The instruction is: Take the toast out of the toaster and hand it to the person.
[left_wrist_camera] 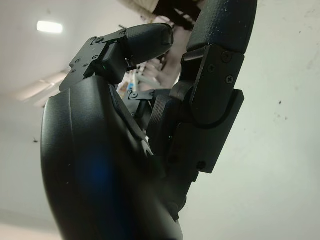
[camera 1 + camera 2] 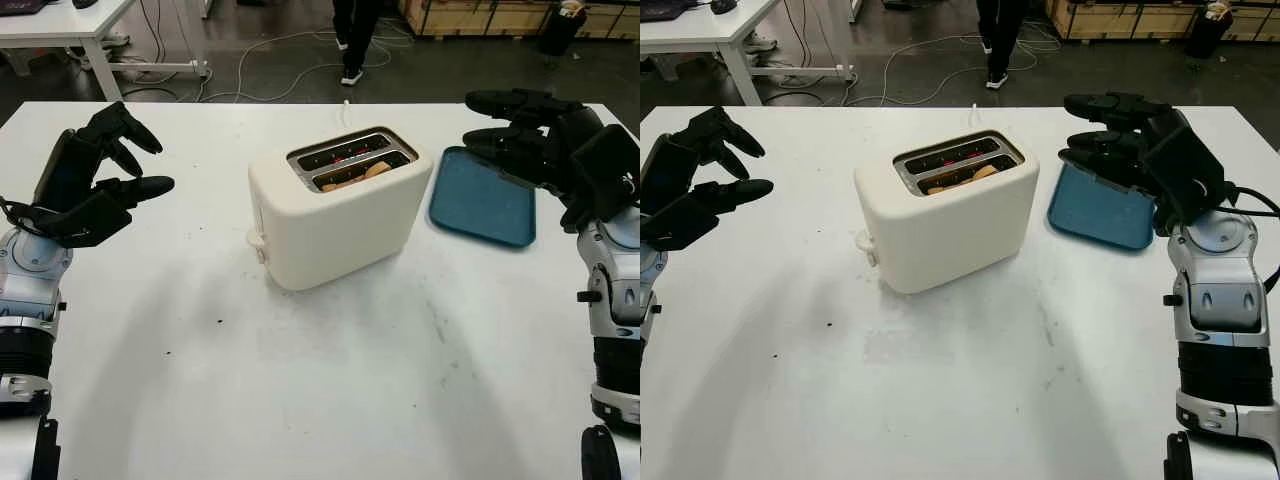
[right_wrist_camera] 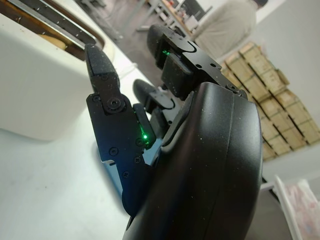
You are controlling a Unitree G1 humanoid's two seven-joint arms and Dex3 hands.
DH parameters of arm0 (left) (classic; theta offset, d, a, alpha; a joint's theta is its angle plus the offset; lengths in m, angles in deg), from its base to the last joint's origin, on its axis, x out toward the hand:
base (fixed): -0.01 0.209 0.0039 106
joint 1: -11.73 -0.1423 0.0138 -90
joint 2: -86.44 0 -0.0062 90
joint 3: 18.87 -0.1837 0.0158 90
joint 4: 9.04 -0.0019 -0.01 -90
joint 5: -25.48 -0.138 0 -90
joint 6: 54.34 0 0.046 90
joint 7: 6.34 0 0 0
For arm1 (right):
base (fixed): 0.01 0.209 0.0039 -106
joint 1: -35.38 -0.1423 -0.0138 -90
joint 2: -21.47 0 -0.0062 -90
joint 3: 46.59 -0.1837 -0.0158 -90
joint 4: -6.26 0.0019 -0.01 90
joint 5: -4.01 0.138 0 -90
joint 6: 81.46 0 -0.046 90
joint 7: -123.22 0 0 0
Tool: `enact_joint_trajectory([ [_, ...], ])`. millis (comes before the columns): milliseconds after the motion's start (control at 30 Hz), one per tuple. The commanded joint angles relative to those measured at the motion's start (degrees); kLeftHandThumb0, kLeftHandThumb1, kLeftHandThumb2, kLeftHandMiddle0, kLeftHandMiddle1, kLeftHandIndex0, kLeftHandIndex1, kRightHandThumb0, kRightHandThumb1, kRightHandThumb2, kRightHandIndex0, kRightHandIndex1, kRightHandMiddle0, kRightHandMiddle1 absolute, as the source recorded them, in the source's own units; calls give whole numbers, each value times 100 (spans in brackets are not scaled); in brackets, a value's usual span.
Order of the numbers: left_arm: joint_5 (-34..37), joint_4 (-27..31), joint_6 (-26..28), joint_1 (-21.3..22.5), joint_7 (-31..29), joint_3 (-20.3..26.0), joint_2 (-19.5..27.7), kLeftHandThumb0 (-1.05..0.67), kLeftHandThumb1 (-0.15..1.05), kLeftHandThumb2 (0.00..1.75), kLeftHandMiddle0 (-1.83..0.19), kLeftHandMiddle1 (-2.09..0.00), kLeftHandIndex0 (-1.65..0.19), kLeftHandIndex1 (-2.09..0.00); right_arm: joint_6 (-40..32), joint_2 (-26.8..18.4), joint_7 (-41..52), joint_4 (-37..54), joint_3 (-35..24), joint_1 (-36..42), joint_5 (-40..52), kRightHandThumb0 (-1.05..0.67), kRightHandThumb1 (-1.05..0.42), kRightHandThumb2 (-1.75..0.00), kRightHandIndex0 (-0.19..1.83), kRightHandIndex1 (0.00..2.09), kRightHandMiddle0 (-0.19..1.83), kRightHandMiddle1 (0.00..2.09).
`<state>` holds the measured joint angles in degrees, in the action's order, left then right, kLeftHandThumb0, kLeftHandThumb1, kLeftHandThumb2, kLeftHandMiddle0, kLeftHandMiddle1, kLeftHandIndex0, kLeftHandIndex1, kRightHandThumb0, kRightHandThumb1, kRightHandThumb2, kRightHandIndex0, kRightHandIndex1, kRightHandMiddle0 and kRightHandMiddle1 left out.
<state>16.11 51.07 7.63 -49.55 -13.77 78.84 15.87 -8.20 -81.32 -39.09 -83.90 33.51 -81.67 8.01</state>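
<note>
Centrally on the white desk (image 2: pixel 300 400) stands a cream, boxy plastic toaster (image 2: pixel 335 215), its long axis running from 8 o'clock to 2 o'clock. Tan toast (image 2: pixel 352 178) sits in the nearer slot, lying along that line. A blue rectangular tray (image 2: pixel 482 203) lies at 3 o'clock. The left hand (image 2: pixel 105 175) at 9 o'clock and right hand (image 2: pixel 525 130) at 2 o'clock hover, holding nothing.

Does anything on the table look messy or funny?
Not much. The toaster sits askew to the table edge, toast in its near slot. Dark specks and faint smudges mark the tabletop. The blue tray lies flat.
</note>
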Motion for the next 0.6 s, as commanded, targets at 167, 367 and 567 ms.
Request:
enact_joint_trajectory([
  [167, -13, -13, -17, 46, 89, 6, -8, -105, 92, 17, -52, -162, -36, -155, 153, -33, 46, -14, -24, -64, 18, -38, -79, 0, 55, 58, 75, 0],
  [367, -62, -89, 60, 65, 183, -4, 6, -105, 92, 20, -52, -165, -36, -158, 153, 46, -1, 30, -70, -65, 74, -36, -79, 0, 55, 60, 75, 0],
  [567, -91, -84, 137, 53, 218, -5, 16, -105, 92, 19, -53, -167, -36, -160, 197, 8, 28, 29, -26, -59, 30, -39, -80, 0, 53, 62, 74, 0],
])
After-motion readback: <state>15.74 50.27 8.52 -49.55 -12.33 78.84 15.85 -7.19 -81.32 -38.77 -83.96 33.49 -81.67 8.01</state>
